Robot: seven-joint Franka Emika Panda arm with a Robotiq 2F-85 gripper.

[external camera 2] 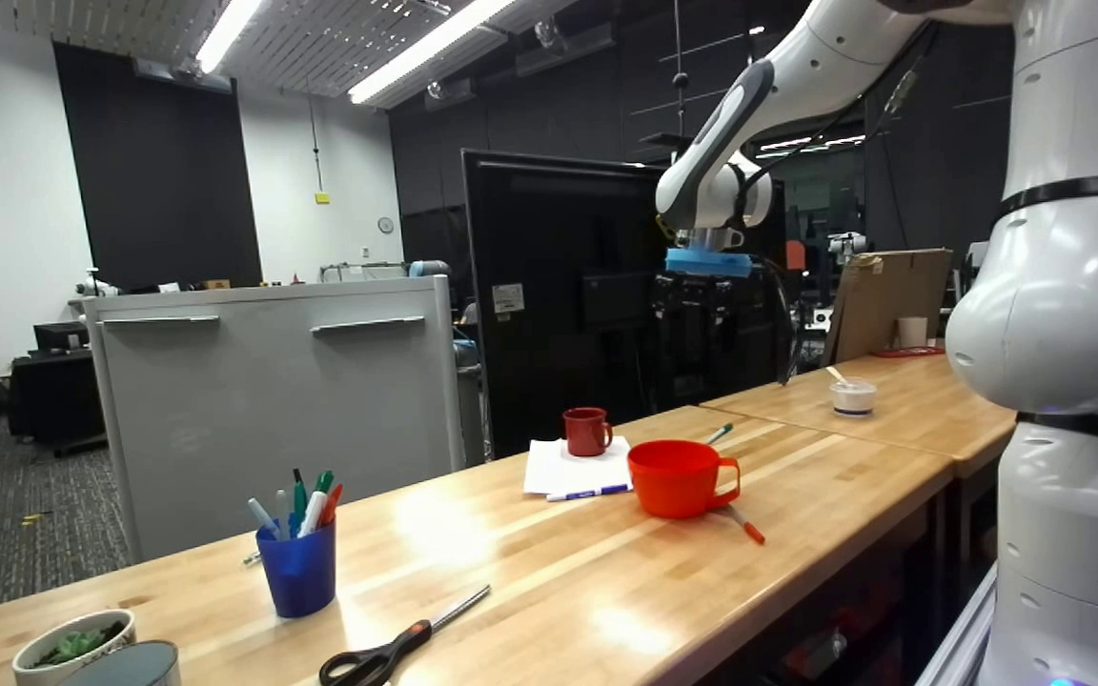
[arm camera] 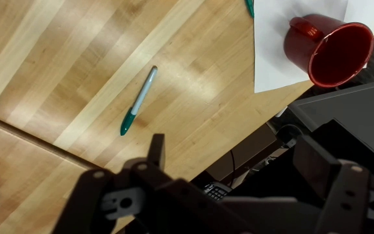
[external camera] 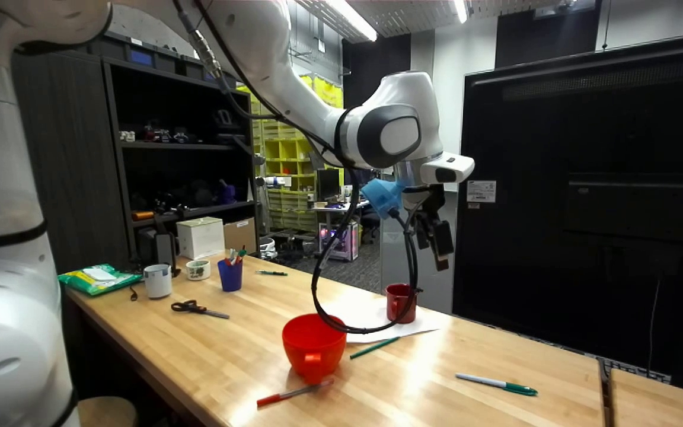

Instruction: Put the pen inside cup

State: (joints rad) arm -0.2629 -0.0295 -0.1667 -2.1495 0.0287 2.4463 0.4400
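A thin green pen [external camera: 374, 348] lies on the table beside the wide red bowl [external camera: 314, 341]; its end shows in the wrist view [arm camera: 250, 8] at the paper's edge. A pale marker with a green cap [external camera: 495, 384] lies apart from it and shows whole in the wrist view [arm camera: 138, 100]. The small dark blue cup [external camera: 230, 275] stands upright with several pens in it, also in an exterior view [external camera 2: 298, 567]; it is out of the wrist view. My gripper [external camera: 433, 249] is open and empty, high above the table's far edge; its fingers stand wide apart in the wrist view [arm camera: 230, 143].
A dark red cup [external camera: 401, 303] stands on white paper [arm camera: 271, 74]. A red-ended pen [external camera: 294, 393] lies by the bowl, and a blue-and-white marker [external camera 2: 587, 493] at the paper's edge. Scissors [external camera: 199, 309] lie near the blue cup. A large black screen [external camera: 590, 207] stands behind the table.
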